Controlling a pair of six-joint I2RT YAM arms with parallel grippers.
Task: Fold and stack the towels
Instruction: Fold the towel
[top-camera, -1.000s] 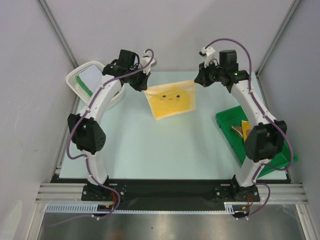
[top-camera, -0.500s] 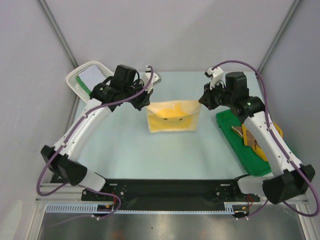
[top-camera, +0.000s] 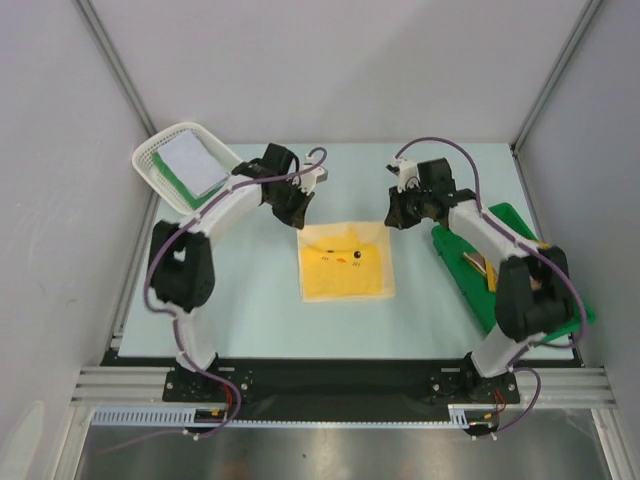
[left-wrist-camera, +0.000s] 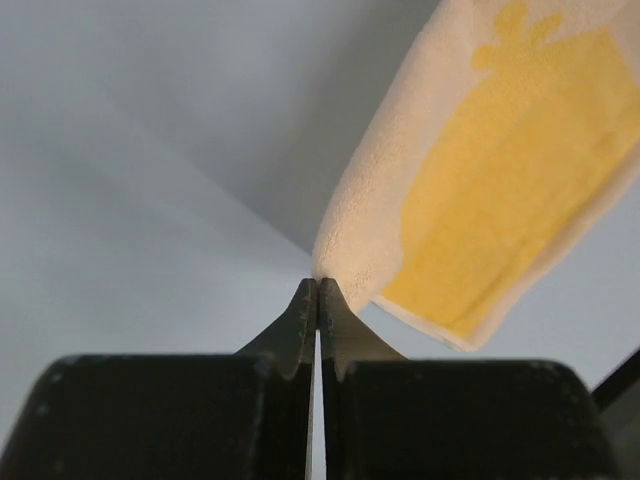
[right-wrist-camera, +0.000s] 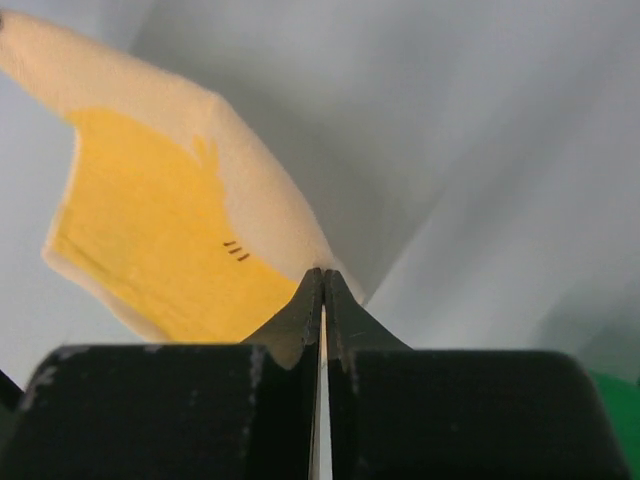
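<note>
**Top view.** We see the yellow towel (top-camera: 345, 265) held up over the middle of the bench (top-camera: 250, 290). Its near edge is flat and its two far corners are pinched. Its deep yellow field sits inside a pale cream border and carries a printed face: two black dots with a small orange mark between them.

**Grip.** The left gripper (top-camera: 302, 220) has its jaws pressed together on the far left corner. The right gripper (top-camera: 392, 217) has its jaws closed likewise on the far right corner.

**Wrist views.** We see the towel's soft looped pile, with the cream hem meeting the closed tips. Three short dark dashes show on the yellow in the right wrist view.

**Surroundings.** At far left, a white mesh basket (top-camera: 150, 150) holds a white towel (top-camera: 190, 158) and a green towel (top-camera: 180, 185). At right, a green tray (top-camera: 452, 243) carries a tan towel (top-camera: 480, 262), partly hidden by the arm.
</note>
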